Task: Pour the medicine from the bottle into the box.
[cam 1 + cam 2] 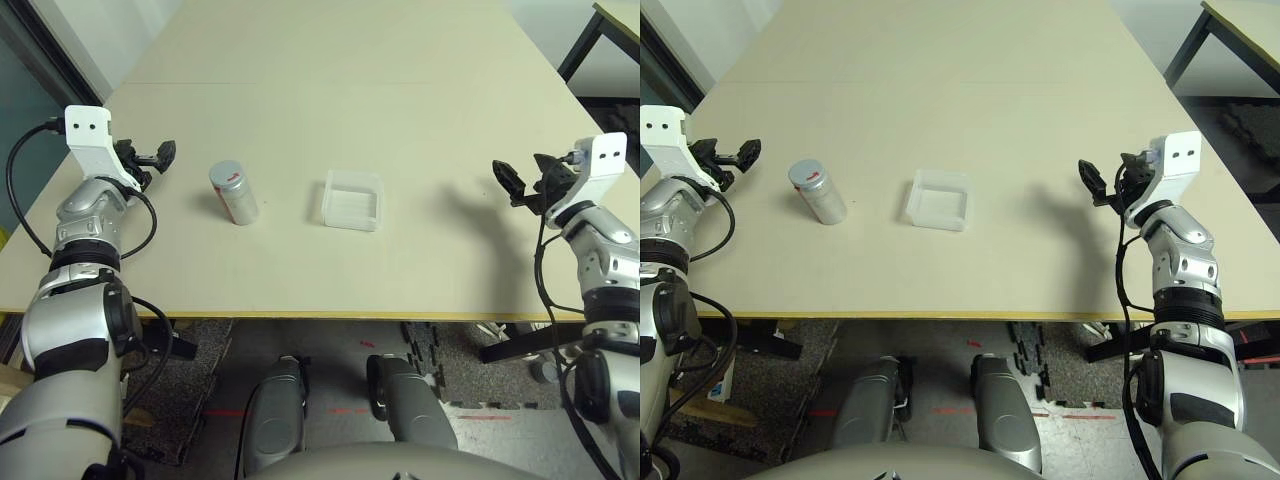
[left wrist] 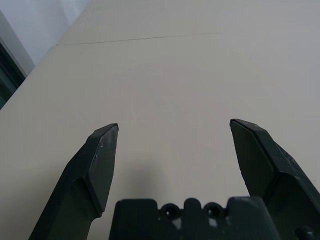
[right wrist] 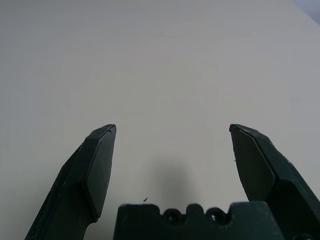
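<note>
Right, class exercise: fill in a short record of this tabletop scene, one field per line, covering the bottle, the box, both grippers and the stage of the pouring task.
bottle: upright on the table, capped, red stripe on its side, untouched
box: clear square tray, to the right of the bottle, apart from it
left gripper: open, over the table left of the bottle, holding nothing
right gripper: open, over the table right of the box, holding nothing
table: pale beige top
task stage: pouring not yet begun
</note>
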